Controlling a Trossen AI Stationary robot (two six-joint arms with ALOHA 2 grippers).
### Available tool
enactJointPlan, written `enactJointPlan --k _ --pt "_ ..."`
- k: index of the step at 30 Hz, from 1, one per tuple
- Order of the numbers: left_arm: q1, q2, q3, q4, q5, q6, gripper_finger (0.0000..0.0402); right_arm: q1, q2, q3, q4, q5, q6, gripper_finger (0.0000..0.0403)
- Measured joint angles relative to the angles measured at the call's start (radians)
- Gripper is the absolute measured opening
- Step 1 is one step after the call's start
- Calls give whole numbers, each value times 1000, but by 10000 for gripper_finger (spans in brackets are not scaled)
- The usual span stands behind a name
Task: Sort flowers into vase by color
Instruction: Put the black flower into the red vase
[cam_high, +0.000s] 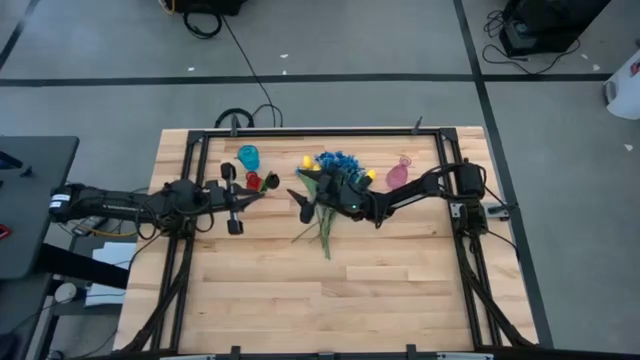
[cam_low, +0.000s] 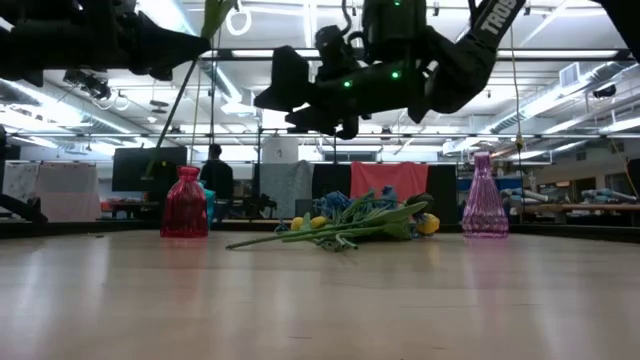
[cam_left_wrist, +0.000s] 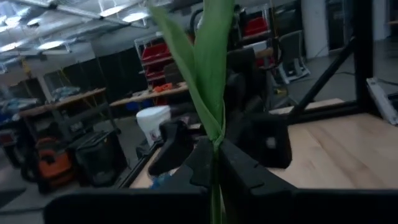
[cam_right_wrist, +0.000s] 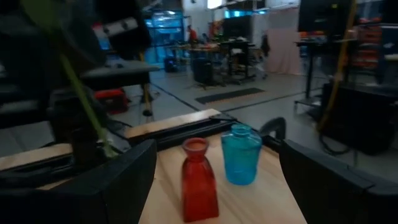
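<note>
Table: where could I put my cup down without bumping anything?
The wide bare wood on the near side of the flower pile is free. The far strip is crowded: blue vase, red vase, pink vase.

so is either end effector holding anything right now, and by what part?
Left end effector is shut on a flower stem, just below its long green leaves. Right end effector is open and empty, above the flower pile.

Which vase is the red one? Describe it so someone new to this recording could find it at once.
On the wooden table, look along the far edge, on the left arm's side, where two vases stand next to each other. The red vase stands just nearer than the blue vase, close to the left gripper. The pink vase stands apart, on the right arm's side of the flower pile.
</note>
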Motion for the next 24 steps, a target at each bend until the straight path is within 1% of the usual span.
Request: enactJointPlan --k 2,5,11,17,20,24 --pt "37 -11 0 -13 35 0 21 3 -1 22 -53 19 6 347" --pt "105 -29 0 -18 114 0 21 6 -4 37 -98 57 10 347" --pt "231 -64 0 -27 263 -29 21 5 -4 47 -103 56 15 347" --pt "310 -67 0 -29 380 -44 21 5 -4 47 -108 54 37 347" --pt "336 -67 -42 54 423 -75 21 5 -4 47 -111 54 37 347" --pt "361 -66 -113 201 433 -118 21 5 -4 47 -111 54 37 347"
